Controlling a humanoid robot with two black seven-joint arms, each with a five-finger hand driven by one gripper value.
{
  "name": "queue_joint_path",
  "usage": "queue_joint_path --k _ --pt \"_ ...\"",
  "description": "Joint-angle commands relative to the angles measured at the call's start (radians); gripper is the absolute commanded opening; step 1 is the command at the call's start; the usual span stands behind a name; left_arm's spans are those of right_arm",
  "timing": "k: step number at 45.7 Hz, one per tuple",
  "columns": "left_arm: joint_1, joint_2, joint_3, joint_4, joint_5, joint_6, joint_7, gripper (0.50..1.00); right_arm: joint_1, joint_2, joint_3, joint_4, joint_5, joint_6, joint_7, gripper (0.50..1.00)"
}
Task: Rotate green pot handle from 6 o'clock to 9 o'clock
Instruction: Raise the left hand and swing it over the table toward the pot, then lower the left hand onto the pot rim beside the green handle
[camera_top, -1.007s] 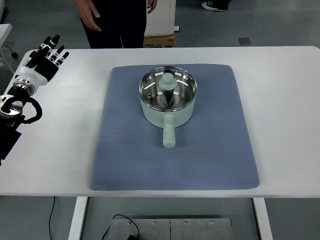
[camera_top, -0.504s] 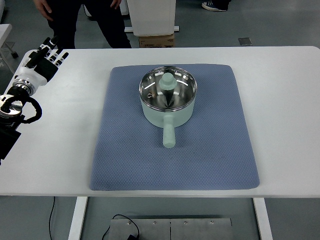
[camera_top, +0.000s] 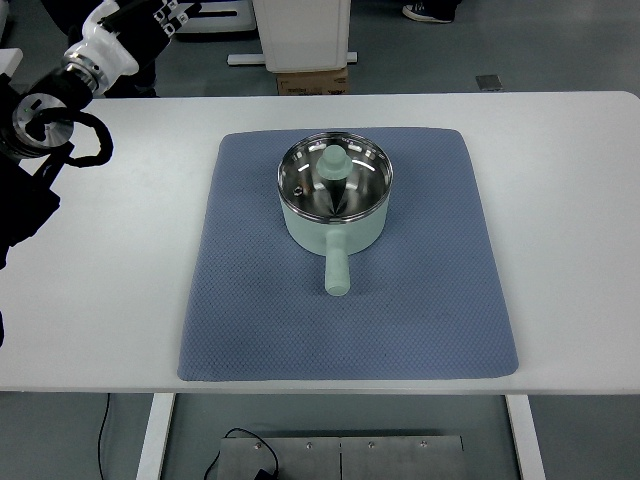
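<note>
Since half a second back the left arm has swung up and away, so the left hand (camera_top: 130, 25) now sits beyond the desk's (camera_top: 560, 200) far-left corner, fingers partly cut off by the frame edge, so I cannot tell if they are open or curled; the person behind has moved left, still partly in view. Green pot (camera_top: 335, 195) unmoved, mid blue mat (camera_top: 440, 300), handle (camera_top: 338, 270) at 6 o'clock. Best to come in low beside the handle and sweep it clockwise toward 9 without tipping the pot.
</note>
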Motion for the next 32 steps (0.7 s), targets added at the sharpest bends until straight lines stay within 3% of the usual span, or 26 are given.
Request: queue_joint_path --k 1,16,32 --pt "-0.007 0.000 0.046 -0.085 0.037 0.001 0.001 1.000 0.000 0.000 0.000 0.000 -0.001 0.000 0.000 1.000" --pt "-0.108 -0.020 0.264 -0.245 0.051 -0.005 0.001 1.000 0.000 0.000 0.000 0.000 0.000 0.000 0.000 1.000" --pt "-0.222 -0.069 0.504 -0.414 0.051 -0.065 0.001 1.000 0.000 0.000 0.000 0.000 0.000 0.000 0.000 1.000"
